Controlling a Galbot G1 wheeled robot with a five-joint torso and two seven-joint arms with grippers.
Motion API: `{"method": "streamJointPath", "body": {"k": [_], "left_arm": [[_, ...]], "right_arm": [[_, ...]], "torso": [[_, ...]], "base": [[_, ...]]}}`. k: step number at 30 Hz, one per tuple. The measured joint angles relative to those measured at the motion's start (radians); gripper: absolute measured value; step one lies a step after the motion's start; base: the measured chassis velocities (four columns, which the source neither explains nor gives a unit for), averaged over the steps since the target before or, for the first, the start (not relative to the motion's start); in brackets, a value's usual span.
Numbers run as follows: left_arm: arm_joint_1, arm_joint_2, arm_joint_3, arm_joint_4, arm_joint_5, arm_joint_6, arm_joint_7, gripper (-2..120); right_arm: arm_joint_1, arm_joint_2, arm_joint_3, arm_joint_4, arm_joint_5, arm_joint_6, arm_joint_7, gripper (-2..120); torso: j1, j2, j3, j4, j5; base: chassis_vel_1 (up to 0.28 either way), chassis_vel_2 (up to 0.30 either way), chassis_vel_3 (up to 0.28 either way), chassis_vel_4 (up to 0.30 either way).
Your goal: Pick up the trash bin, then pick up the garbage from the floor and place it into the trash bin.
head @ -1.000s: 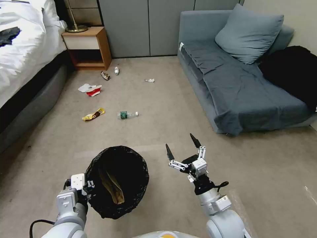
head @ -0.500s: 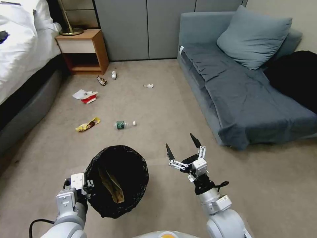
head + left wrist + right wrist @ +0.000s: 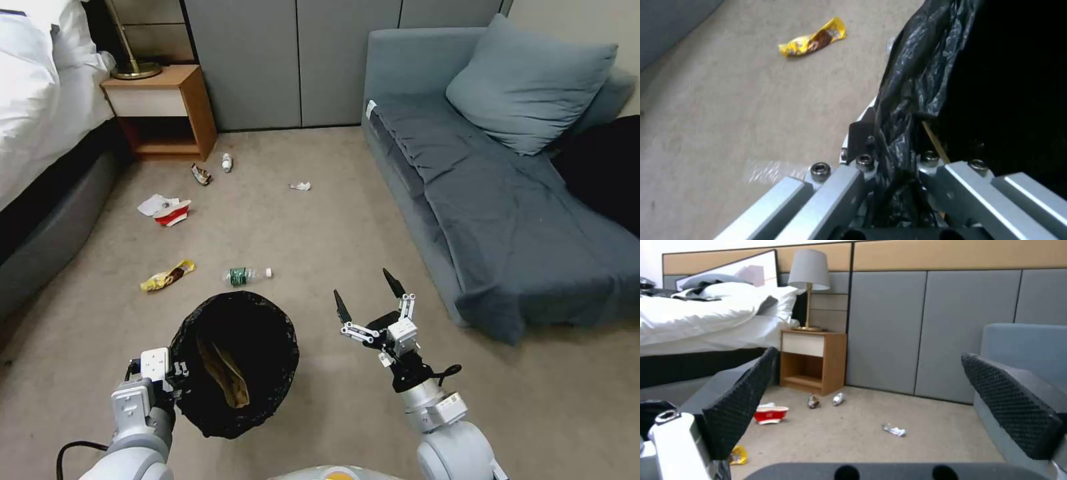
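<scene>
Bin: the small round bin lined with a crinkly black plastic bag (image 3: 233, 363) is carried near left, mouth up, likely so litter can be dropped in.
Left tool (image 3: 896, 156): clamped shut on the bagged rim, seen close in the left wrist view.
Right tool (image 3: 369, 295): spread wide, empty, held ready near right.
Litter: the clear plastic bottle (image 3: 245, 274) and yellow snack wrapper (image 3: 167, 275) lie just beyond the bin.
Right wrist view: the red-and-white paper carton (image 3: 770, 414) is shown farther off.

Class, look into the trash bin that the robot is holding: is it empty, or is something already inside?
Not empty. The trash bin, gripped at its rim by the left gripper, holds a crumpled tan paper bag against the black liner.
</scene>
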Motion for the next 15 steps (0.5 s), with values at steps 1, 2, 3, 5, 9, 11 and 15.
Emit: {"method": "streamJointPath", "body": {"k": [1,2,3,5,9,11,15], "left_arm": [[0.000,0.000,0.000,0.000,0.000,0.000,0.000,1],[0.000,0.000,0.000,0.000,0.000,0.000,0.000,1],[-0.001,0.000,0.000,0.000,0.000,0.000,0.000,1],[-0.001,0.001,0.000,0.000,0.000,0.000,0.000,1],[-0.002,0.001,-0.001,0.000,-0.001,0.000,0.000,1],[-0.002,0.001,-0.001,0.000,-0.001,0.000,0.000,1],[-0.003,0.001,-0.001,0.001,-0.001,0.000,0.000,1]], "right_arm": [[0.000,0.000,0.000,0.000,0.000,0.000,0.000,100],[0.000,0.000,-0.001,0.000,0.000,0.000,0.000,100],[0.000,0.000,-0.001,0.000,0.000,0.000,0.000,100],[0.000,0.001,-0.001,0.000,0.000,0.000,0.000,100],[0.001,0.001,-0.002,-0.001,0.000,0.000,0.000,100],[0.001,0.001,-0.002,-0.001,0.000,0.000,0.000,100],[0.001,0.001,-0.002,-0.003,0.000,0.000,-0.001,100]], "torso": [[0.000,0.000,0.000,0.0000,0.0000],[0.000,0.000,0.000,0.0000,0.0002],[0.000,0.000,0.000,-0.0002,0.0001],[0.000,0.000,0.000,-0.0002,0.0001],[0.000,0.000,0.000,0.0000,0.0001],[0.000,0.000,0.000,0.0000,0.0001],[0.000,0.000,0.000,-0.0001,0.0001]], "base": [[-0.184,0.179,0.167,-0.182],[-0.190,0.179,0.164,-0.170],[-0.195,0.159,0.164,-0.170],[-0.195,0.159,0.163,-0.179],[-0.175,0.171,0.172,-0.169],[-0.165,0.188,0.175,-0.184],[-0.159,0.172,0.154,-0.173]]}}
